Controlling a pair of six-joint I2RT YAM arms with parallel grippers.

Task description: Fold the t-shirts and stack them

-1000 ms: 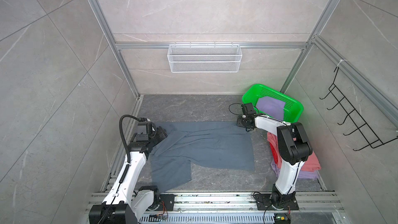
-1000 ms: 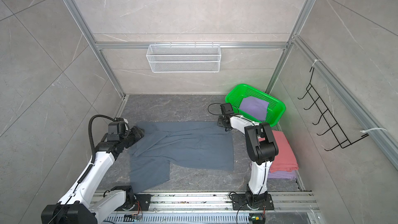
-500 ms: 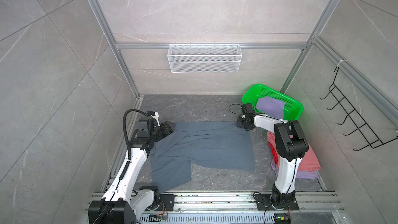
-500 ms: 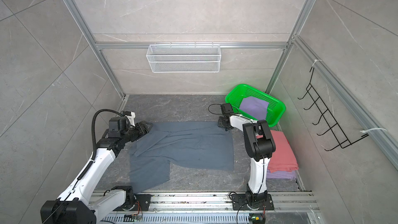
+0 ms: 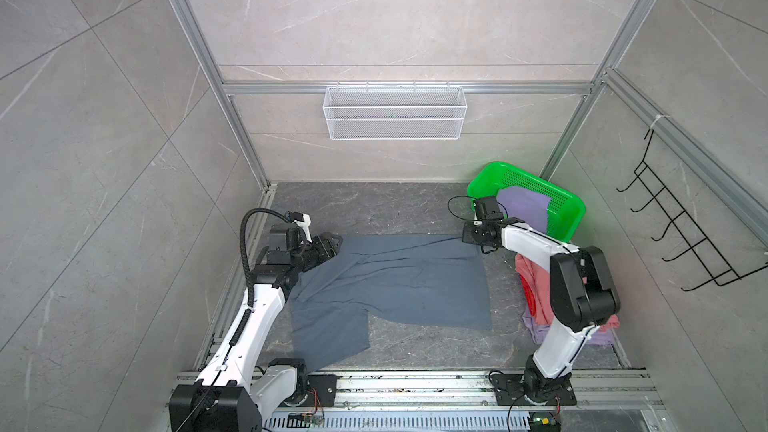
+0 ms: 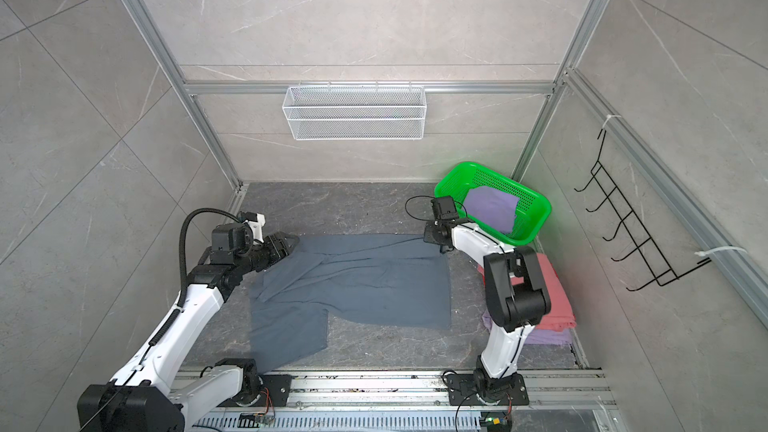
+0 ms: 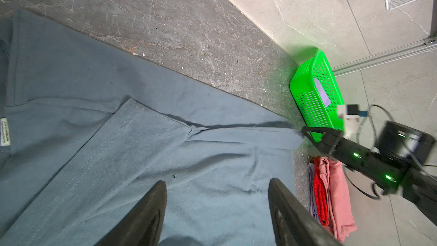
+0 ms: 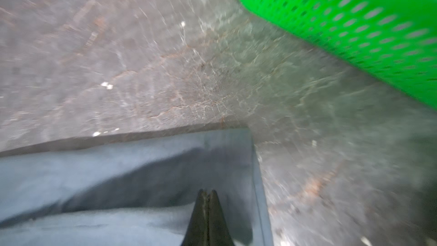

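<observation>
At the left of both top views the left arm reached in over the dark stone bench. Its jaws stood apart and empty just above the upper left edge of the blue-grey t-shirt. In the left wrist view the two black jaws hung over the cloth with bare shirt fabric showing between them. The white neck label lay at the far left edge of that frame.

The shirt was spread across the middle of the bench, rumpled, with a hemmed flap folded over its body. Another part reached toward the lower left, near the rail.

At the shirt's upper right corner the right arm had its jaws pressed together on the cloth. A taut ridge ran from them back along the shirt's upper edge.

Right of that corner, against the back wall, sat the green basket with a lavender t-shirt lying in it. Below it, at the right edge of the bench, folded shirts lay in a pile. There the salmon-pink t-shirt rested on a folded lavender t-shirt, partly hidden by the right arm.
</observation>
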